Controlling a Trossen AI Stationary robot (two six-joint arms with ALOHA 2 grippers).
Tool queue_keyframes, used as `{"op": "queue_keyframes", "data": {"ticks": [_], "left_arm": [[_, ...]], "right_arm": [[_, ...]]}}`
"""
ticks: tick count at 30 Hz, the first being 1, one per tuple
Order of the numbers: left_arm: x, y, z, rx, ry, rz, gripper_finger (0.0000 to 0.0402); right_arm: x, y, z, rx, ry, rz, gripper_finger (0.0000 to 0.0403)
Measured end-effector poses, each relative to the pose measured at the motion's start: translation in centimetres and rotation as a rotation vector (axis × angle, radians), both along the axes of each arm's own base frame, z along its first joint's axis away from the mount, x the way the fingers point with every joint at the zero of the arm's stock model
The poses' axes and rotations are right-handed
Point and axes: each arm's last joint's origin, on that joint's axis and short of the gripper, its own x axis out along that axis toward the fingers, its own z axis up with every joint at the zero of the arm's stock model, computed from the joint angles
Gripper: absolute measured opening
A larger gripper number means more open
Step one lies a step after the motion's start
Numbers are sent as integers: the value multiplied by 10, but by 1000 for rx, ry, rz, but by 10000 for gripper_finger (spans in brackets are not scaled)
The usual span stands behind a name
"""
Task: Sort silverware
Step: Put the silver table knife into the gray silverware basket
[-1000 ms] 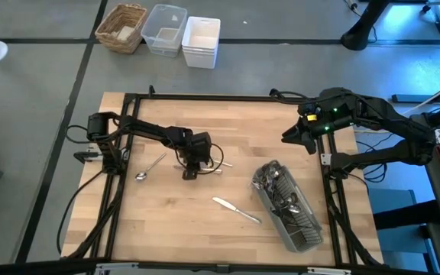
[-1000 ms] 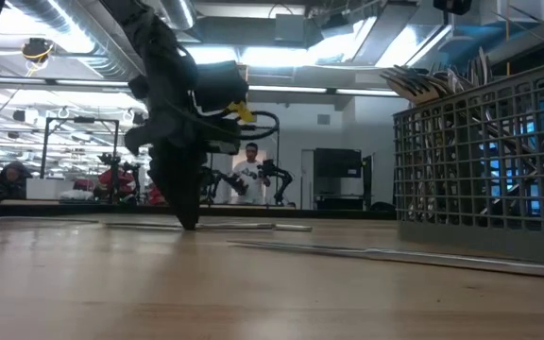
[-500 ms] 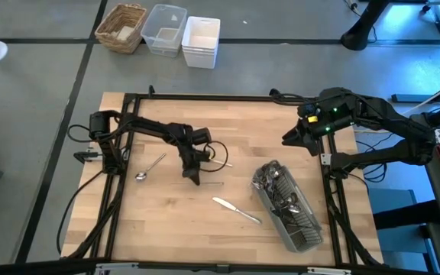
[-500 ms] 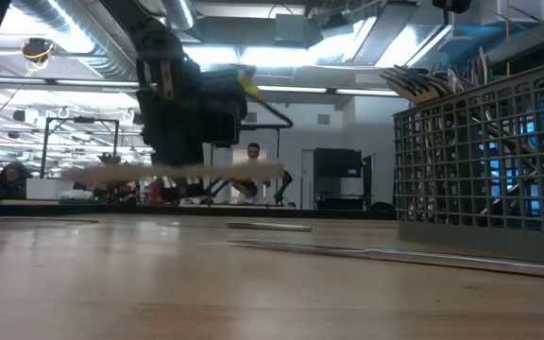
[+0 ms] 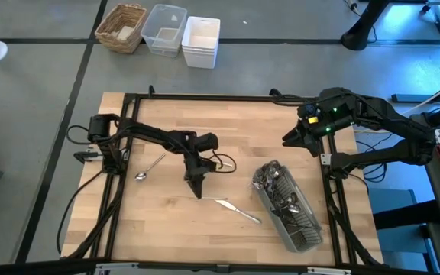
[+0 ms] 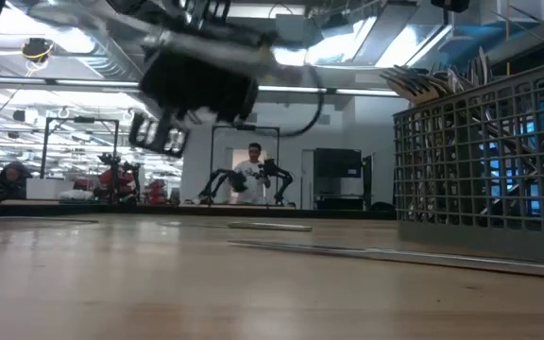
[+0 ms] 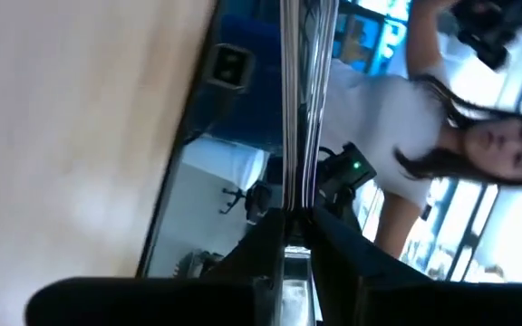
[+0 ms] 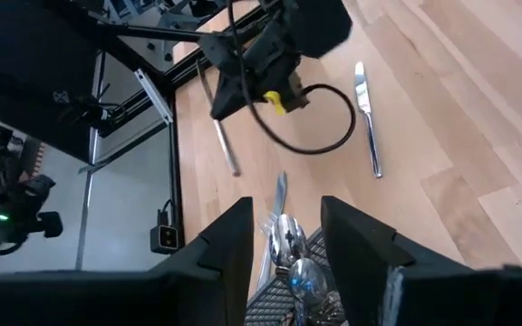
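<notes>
My left gripper (image 5: 198, 191) hangs over the table's middle, shut on a slim piece of silverware (image 7: 297, 109); I cannot tell which kind it is. The right wrist view shows the same piece (image 8: 227, 149) lifted clear of the wood. A spoon (image 5: 150, 166) lies flat at the left. A table knife (image 5: 235, 210) lies flat just right of the gripper. The grey slatted caddy (image 5: 287, 208) rests on the table at the right with several pieces inside. My right gripper (image 8: 284, 226) waits open high over the far right, above the caddy. My left gripper pinches the slim piece (image 7: 285, 204) between its two fingers. The fingers point toward the table's near edge, close to level, and lie across the piece. It sticks out level to both sides of the fingers, clear of the table.
A black frame (image 5: 205, 97) borders the table. A wicker basket (image 5: 121, 27), a clear tub (image 5: 163, 29) and white bins (image 5: 201, 41) sit on the floor beyond the far edge. A person (image 6: 251, 175) stands in the room behind. Another slim piece (image 6: 267, 225) lies mid-table.
My left gripper stood pointing down on the table, shut on the slim piece. It has risen, moved toward the near edge and rolled and tipped up close to level. The piece has come off the wood and now hangs lifted clear.
</notes>
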Motion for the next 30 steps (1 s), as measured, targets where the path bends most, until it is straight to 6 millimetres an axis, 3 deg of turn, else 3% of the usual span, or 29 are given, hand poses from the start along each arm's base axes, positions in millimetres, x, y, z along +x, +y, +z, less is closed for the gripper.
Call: {"op": "queue_keyframes", "data": {"ticks": [9,14,19,30], "left_arm": [[36,-19,46,-5,-346,53,33],[48,-16,73,-28,-425,284,31],[55,-10,87,-61,-417,524,37],[71,-17,119,144,-713,880,36]], "right_arm": [[-1,2,0,7,-7,64,133],[-1,2,0,-14,-13,78,133],[-1,2,0,-18,-14,81,133],[-1,3,0,-37,-26,132,133]]}}
